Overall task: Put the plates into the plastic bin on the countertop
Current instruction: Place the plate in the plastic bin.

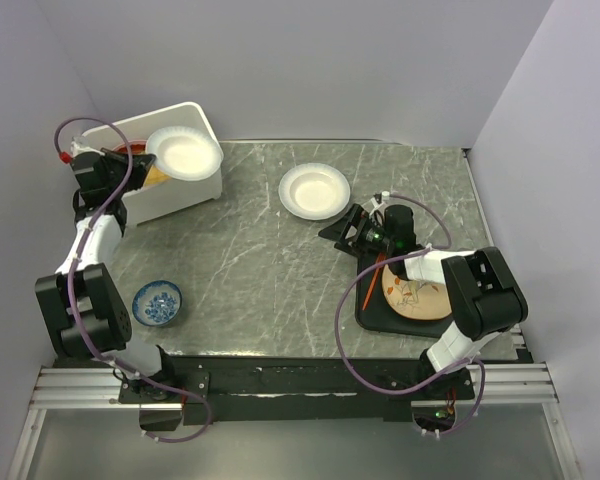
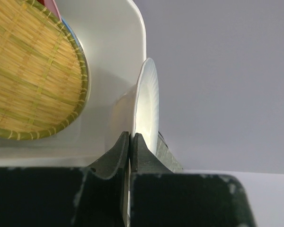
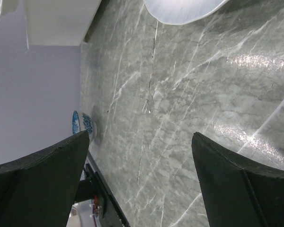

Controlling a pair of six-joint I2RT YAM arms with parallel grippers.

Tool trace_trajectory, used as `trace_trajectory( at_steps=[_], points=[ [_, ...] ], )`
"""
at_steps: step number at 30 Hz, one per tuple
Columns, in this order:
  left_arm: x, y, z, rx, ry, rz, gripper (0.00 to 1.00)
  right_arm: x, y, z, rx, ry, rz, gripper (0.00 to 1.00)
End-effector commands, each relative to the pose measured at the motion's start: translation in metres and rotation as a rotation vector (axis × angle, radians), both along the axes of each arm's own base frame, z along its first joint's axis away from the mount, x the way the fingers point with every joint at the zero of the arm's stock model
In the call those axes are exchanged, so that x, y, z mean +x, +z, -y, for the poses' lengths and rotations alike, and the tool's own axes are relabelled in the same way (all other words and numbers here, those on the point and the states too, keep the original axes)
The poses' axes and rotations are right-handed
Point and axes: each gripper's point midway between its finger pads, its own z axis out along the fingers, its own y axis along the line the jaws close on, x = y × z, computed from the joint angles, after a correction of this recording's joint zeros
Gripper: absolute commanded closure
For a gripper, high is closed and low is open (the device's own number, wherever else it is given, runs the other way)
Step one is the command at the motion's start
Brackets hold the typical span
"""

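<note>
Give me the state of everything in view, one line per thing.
Left end effector: shut on the held white plate.
Held white plate: gripped at its rim, over the corner of the bin.
Right end effector: open, empty, above the countertop.
Other white plate: flat on the countertop.
Woven plate: on edge inside the bin.
Cream plate: lying on the black tray.
Bowl: upright on the countertop.
Bin: upright, holding plates.

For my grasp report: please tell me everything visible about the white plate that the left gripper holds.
The white plate is round, with a smooth centre and a ribbed rim; it looks like thin paper or plastic. The left gripper is shut on its edge, holding it face up over the right end of the plastic bin. Whether it touches the bin's rim cannot be told.
</note>
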Motion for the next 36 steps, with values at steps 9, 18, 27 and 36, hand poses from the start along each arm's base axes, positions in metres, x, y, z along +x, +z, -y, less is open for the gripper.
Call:
trace_trajectory(
  at_steps=[9, 18, 27, 36],
  points=[
    [0.018, 0.067, -0.023, -0.010, 0.025, 0.211, 0.99, 0.005, 0.003, -0.011, 0.001, 0.030, 0.033, 0.04],
    [0.031, 0.071, -0.039, -0.024, 0.044, 0.226, 0.99, 0.006, 0.000, -0.014, 0.000, 0.035, 0.023, 0.04],
    [0.038, 0.064, -0.055, -0.045, 0.081, 0.214, 0.99, 0.003, -0.003, -0.019, 0.000, 0.045, 0.019, 0.04],
    [0.041, 0.046, -0.068, -0.053, 0.129, 0.170, 0.99, 0.003, -0.004, -0.021, -0.005, 0.051, 0.014, 0.04]
  ],
)
